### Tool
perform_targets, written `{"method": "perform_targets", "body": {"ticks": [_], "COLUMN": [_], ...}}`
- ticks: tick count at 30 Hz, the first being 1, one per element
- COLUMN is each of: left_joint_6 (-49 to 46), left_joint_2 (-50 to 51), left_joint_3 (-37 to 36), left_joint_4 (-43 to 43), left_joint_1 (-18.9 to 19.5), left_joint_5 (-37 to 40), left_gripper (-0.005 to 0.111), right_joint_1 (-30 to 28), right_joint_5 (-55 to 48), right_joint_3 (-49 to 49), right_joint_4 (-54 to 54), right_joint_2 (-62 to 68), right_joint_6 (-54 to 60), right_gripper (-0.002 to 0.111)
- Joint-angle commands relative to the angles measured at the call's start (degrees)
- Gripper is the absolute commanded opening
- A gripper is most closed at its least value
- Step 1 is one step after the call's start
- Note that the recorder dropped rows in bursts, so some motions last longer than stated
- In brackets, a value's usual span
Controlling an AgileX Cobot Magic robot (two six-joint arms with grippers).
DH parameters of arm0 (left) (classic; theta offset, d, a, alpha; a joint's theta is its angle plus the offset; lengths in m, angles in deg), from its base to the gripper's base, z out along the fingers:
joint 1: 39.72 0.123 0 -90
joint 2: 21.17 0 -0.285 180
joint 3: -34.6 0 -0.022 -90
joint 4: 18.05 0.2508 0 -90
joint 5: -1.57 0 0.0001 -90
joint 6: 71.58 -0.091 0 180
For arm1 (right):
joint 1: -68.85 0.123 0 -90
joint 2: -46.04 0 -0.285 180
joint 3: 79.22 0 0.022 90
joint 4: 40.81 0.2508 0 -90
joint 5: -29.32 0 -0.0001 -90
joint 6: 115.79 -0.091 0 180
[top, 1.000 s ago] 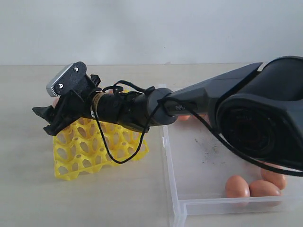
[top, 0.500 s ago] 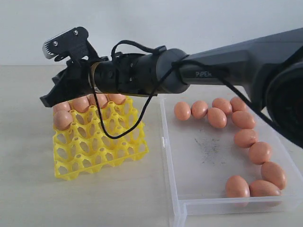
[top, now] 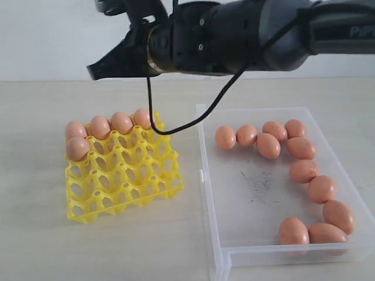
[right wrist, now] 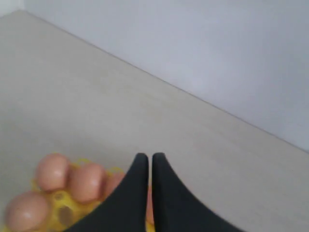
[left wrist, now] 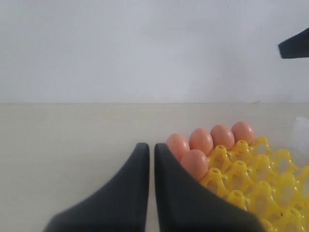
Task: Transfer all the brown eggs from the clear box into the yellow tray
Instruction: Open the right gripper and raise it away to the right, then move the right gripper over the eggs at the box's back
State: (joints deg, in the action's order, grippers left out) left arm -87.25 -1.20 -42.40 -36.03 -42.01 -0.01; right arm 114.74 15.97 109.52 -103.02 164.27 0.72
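Hovering over the yellow tray (top: 126, 188), the right gripper (top: 94, 71) keeps its tapered black fingers (right wrist: 135, 193) clenched on nothing.
Five smooth brown eggs (top: 99, 127) fill the grid's back cups; eleven lie in the clear box (top: 252, 205); the left gripper (left wrist: 147, 148) is clenched, empty.

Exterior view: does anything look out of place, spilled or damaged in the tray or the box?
Nothing is broken or spilled. Five brown eggs sit in the yellow tray; the others lie loose in the clear box. Only the dark scuffs on the box floor look odd.
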Motion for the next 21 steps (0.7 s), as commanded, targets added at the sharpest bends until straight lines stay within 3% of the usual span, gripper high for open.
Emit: {"method": "perform_targets", "body": {"ticks": [1, 5, 8, 11, 16, 21], "left_joint_6": [-0.3, -0.3, -0.3, -0.3, -0.3, -0.3], "left_joint_2": [0.2, 0.2, 0.2, 0.2, 0.2, 0.2], "left_joint_3": [-0.2, -0.2, -0.2, -0.2, -0.2, -0.2], "left_joint_4": [-0.3, -0.3, -0.3, -0.3, -0.3, -0.3], "left_joint_1": [-0.3, -0.3, -0.3, -0.3, -0.3, -0.3], "left_joint_5": [-0.6, -0.6, -0.6, -0.6, -0.6, -0.6], "left_gripper": [0.004, 0.004, 0.004, 0.004, 0.004, 0.004], "right_joint_1": [-1.5, -5.6, -11.3, -17.5, -21.7, -21.9], "right_joint_5": [-25.3, -38.4, -46.8, -56.6, -56.6, -56.6], "right_joint_3": [-0.6, -0.6, -0.6, -0.6, -0.6, -0.6], "right_joint_4": [14.6, 29.2, 51.2, 69.4, 70.9, 63.5], "right_joint_2": [-1.6, -1.6, -1.3, 0.0, 0.4, 0.4], "right_joint_6": [22.1, 41.7, 60.3, 70.9, 70.1, 69.8], "right_gripper": [0.0, 0.0, 0.0, 0.0, 0.0, 0.0]}}
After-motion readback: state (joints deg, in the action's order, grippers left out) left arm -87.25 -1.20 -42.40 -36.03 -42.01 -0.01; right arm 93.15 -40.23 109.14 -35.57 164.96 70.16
